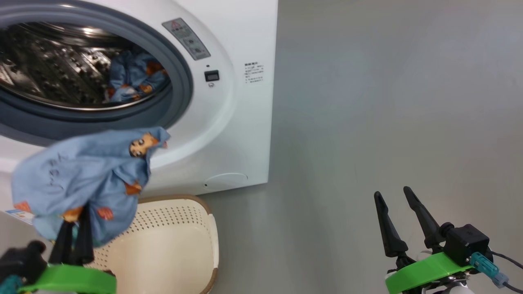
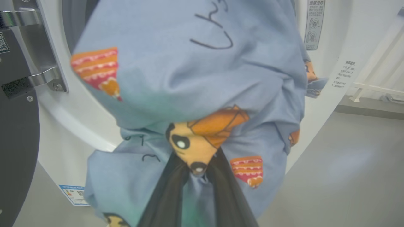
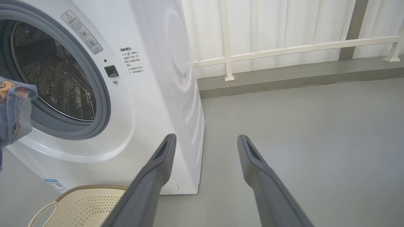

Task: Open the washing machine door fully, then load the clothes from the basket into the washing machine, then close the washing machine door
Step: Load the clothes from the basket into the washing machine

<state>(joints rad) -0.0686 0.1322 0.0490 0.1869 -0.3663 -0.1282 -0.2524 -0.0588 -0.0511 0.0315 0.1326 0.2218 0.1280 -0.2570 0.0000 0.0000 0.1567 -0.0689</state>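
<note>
1. Head view. A white washing machine (image 1: 233, 122) stands at upper left with its round mouth uncovered. At lower left, the left gripper (image 1: 75, 218) is pinched narrowly on one light blue bear-print garment (image 1: 81, 179), bunched above its fingers. This held garment hangs over the cream basket (image 1: 213, 241) and just below and in front of the drum (image 1: 53, 61). The drum lies up and ahead of the gripper, so the coming move is probably a forward, upward push over the grey rubber ring (image 1: 182, 87). A second blue garment (image 1: 130, 77) already lies inside the drum. What shows of the basket's inside is bare. At lower right, the right gripper (image 1: 391, 192) has its jaws spread wide and holds nothing. It is well apart from the machine, so the left arm is clearly the nearer one.

2. Left wrist view. The held garment wraps closely around the two dark fingers, with a bear's face just above where they meet. The bunch has no clear long axis. At the far left the black washing machine door (image 2: 15, 142) stands open on its metal hinge (image 2: 41, 80).

3. Right wrist view. The right gripper's fingers stand wide apart, pointing at the grey floor (image 3: 315, 126) beside the machine's corner. An edge of the held garment shows at the left, in front of the drum mouth.

4. Count: two blue garments, one basket, one machine, two grippers.
</note>
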